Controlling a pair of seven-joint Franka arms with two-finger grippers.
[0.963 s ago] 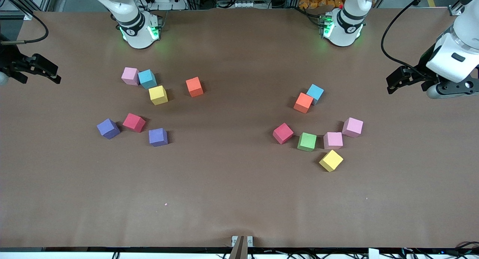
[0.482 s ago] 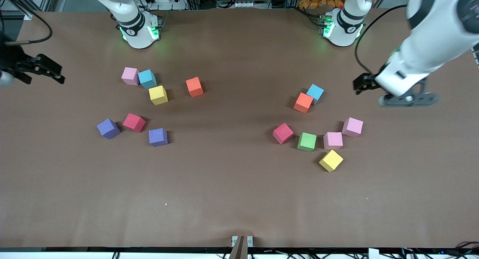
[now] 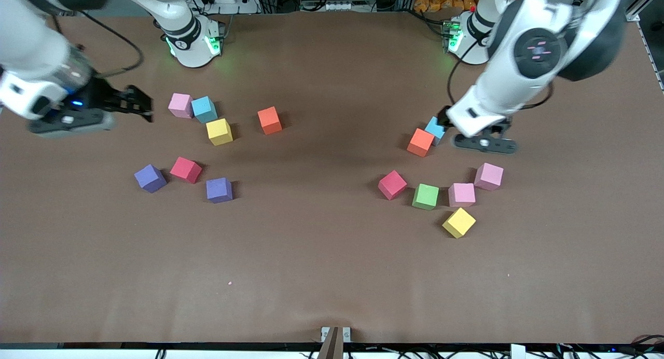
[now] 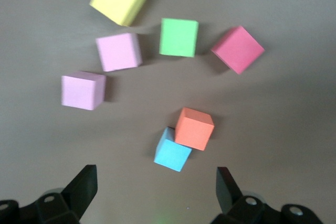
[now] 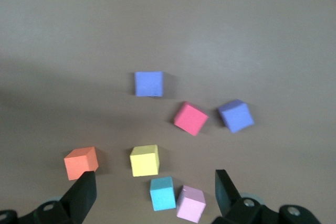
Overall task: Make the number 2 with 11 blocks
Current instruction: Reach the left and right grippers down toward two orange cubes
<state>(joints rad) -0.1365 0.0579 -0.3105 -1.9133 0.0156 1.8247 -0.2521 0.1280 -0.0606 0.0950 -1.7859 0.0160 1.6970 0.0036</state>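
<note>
The blocks lie loose in two groups, and no number 2 is in view. Toward the right arm's end are pink point(image 3: 180, 105), yellow point(image 3: 219, 132), orange point(image 3: 270, 120), red point(image 3: 185, 169) and two purple point(image 3: 150, 178) point(image 3: 219, 190) blocks. Toward the left arm's end are orange point(image 3: 420, 142), red point(image 3: 392, 184), green point(image 3: 425, 196), yellow point(image 3: 458, 222) and two pink point(image 3: 461, 194) point(image 3: 488, 176) blocks. My left gripper point(image 3: 444, 115) point(image 4: 156, 174) hangs open and empty beside the orange block point(image 4: 194, 128). My right gripper point(image 3: 145, 106) point(image 5: 156, 179) is open and empty beside the pink block point(image 5: 190, 204).
A light-blue cube point(image 3: 204, 109) touches the pink block at the right arm's end. Another light-blue cube point(image 3: 437, 126) touches the orange block under my left gripper. The brown table point(image 3: 321, 255) is bare between the groups and nearer the front camera.
Both arms have swung in from the table's ends toward the block groups, the left arm farther. Both grippers stayed open. No block has moved.
</note>
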